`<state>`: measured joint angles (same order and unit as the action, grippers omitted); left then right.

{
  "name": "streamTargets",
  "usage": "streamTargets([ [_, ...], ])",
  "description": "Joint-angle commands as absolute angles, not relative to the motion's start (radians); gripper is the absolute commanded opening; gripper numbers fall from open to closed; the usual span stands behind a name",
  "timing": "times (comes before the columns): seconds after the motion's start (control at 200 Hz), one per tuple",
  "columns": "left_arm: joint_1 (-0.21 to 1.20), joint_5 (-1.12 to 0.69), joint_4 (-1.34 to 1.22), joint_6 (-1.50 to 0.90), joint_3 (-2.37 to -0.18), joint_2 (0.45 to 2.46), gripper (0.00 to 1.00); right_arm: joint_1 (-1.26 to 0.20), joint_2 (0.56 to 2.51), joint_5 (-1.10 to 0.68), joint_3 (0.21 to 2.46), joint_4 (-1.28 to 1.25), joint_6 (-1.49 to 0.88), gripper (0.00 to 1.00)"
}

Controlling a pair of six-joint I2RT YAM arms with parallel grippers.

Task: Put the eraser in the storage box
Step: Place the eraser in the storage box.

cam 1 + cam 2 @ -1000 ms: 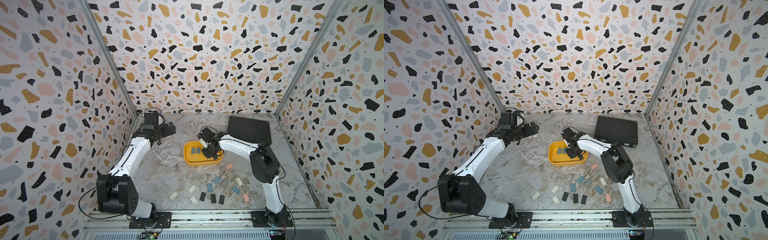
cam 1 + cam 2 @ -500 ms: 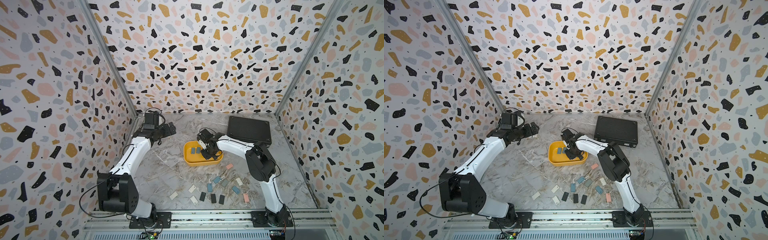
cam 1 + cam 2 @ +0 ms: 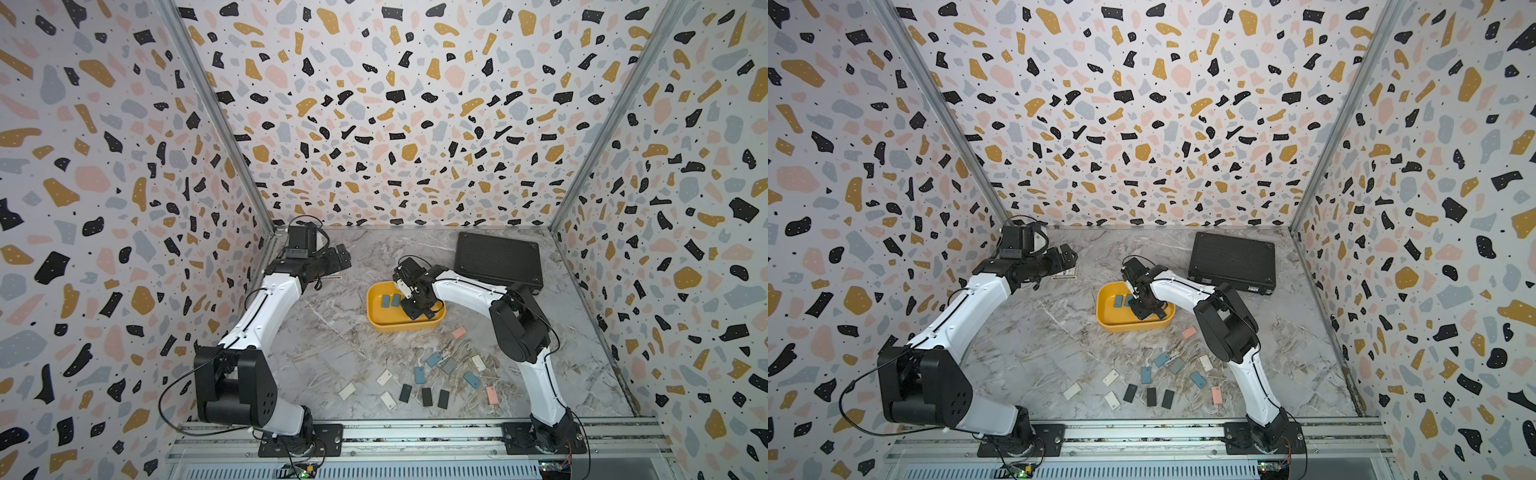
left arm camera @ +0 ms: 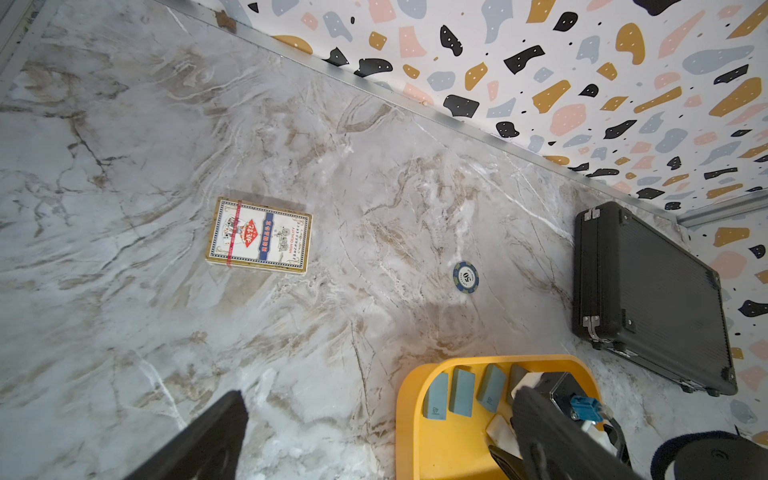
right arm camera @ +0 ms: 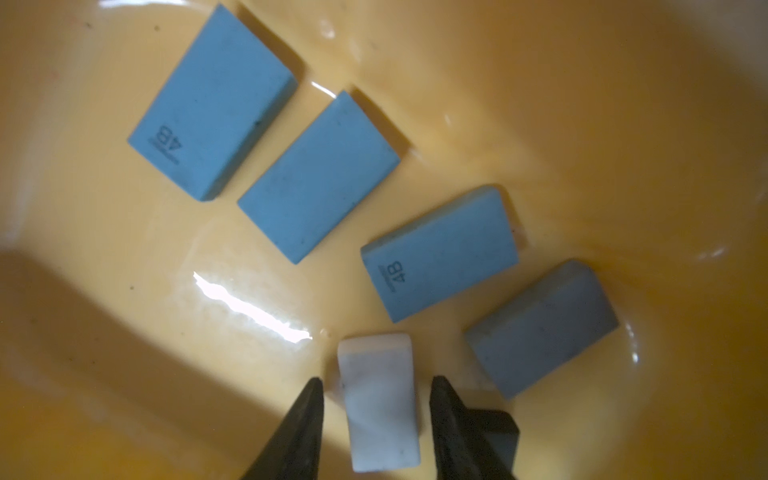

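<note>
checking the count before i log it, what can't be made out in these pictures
White eraser: hidden in both top views by the right gripper.
Storage box: left wrist view, near part cut off by the frame edge, part covered by the right gripper.
Loose erasers: top views, print too small.
Card pack: top views, mostly behind the left gripper.

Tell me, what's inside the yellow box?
Inside the storage box lie three blue erasers, a grey eraser and a white eraser, which sits within the open right gripper. The gripper hides whatever lies beneath it.
</note>
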<state>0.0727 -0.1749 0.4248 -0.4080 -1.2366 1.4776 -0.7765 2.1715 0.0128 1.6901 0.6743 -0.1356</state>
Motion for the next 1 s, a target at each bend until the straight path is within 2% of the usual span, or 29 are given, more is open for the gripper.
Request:
streamTargets([
  [0.0,0.065,-0.176,0.391,-0.403,-1.250,1.485,0.99,-0.784,2.083,0.008,1.723,0.699,-0.142,0.48],
  [0.21,0.066,-0.175,0.396,-0.402,-1.252,1.480,1.00,-0.784,1.916,0.094,1.663,0.691,-0.177,0.55],
  [0.436,0.065,-0.175,0.397,-0.402,-1.250,1.470,1.00,-0.764,1.671,0.178,1.459,0.677,-0.288,0.66],
  [0.741,0.065,-0.178,0.397,-0.403,-1.245,1.458,0.99,-0.611,1.462,0.045,1.132,0.642,-0.452,0.68],
  [0.996,0.064,-0.178,0.396,-0.404,-1.239,1.450,1.00,-0.554,1.456,-0.003,0.973,0.561,-0.502,0.68],
])
